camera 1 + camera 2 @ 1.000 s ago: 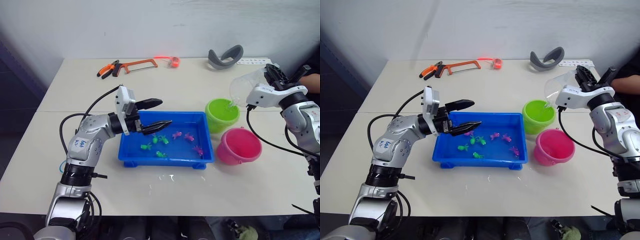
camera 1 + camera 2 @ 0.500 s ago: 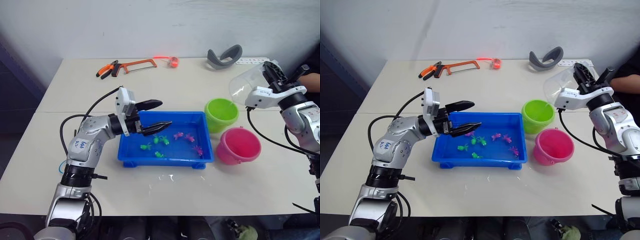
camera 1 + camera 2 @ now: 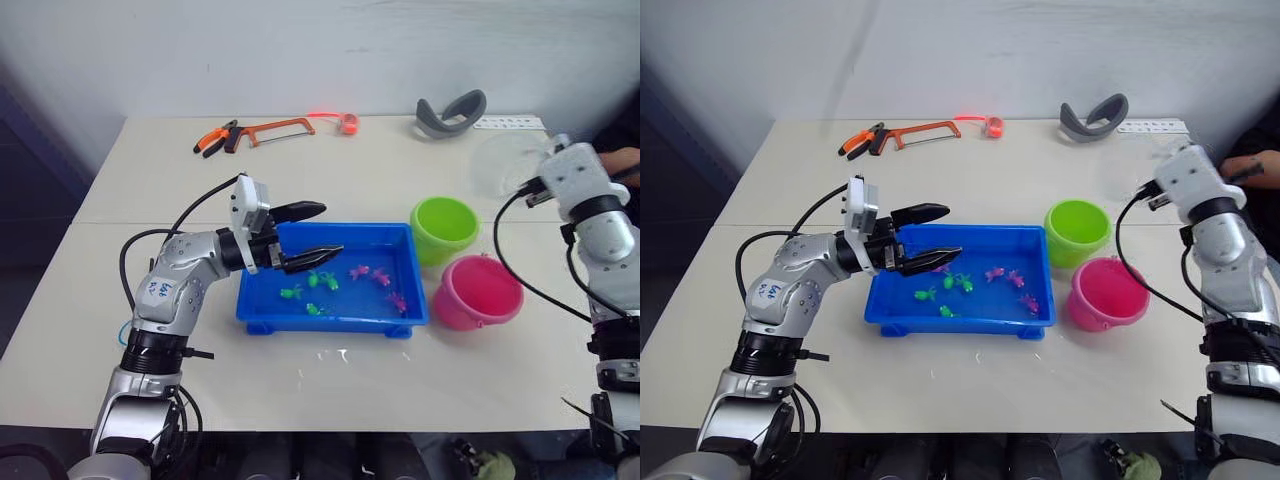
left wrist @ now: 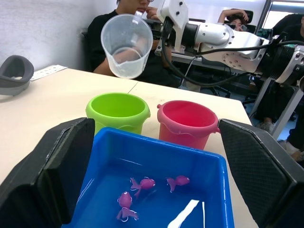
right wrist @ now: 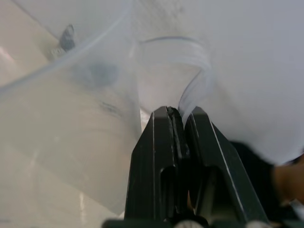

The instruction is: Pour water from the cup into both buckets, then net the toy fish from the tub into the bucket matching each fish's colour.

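The right gripper (image 5: 183, 118) is pinching the clear cup (image 4: 126, 44) by its handle, fingers closed tight on the thin plastic, and holding it in the air behind the green bucket (image 3: 444, 228), off to its far side and tilted only slightly. From where I'm standing the cup looks nearly empty, though I cannot tell how much water is left in it. The pink bucket (image 3: 478, 291) is sitting just in front of the green one, the two close together, both to the right of the blue tub (image 3: 262, 305). The tub is holding a little water and the toy fish (image 3: 353, 271) — green ones towards its left half, pink ones towards the buckets.

The left gripper (image 3: 308, 230) is hovering over the tub's left end, its fingers spread wide with nothing between them.

The worry, as I judge it, is the pink bucket: whether it has had its share of water I cannot see. If the cup is swung back across, that narrow pinch on the handle could let it twist — and water could go onto the desk (image 3: 130, 180), where drops are already lying in front of the tub. No net is anywhere on the desk, though a hacksaw (image 3: 272, 128), pliers, a tape measure and a grey curved piece lie far behind the tub.
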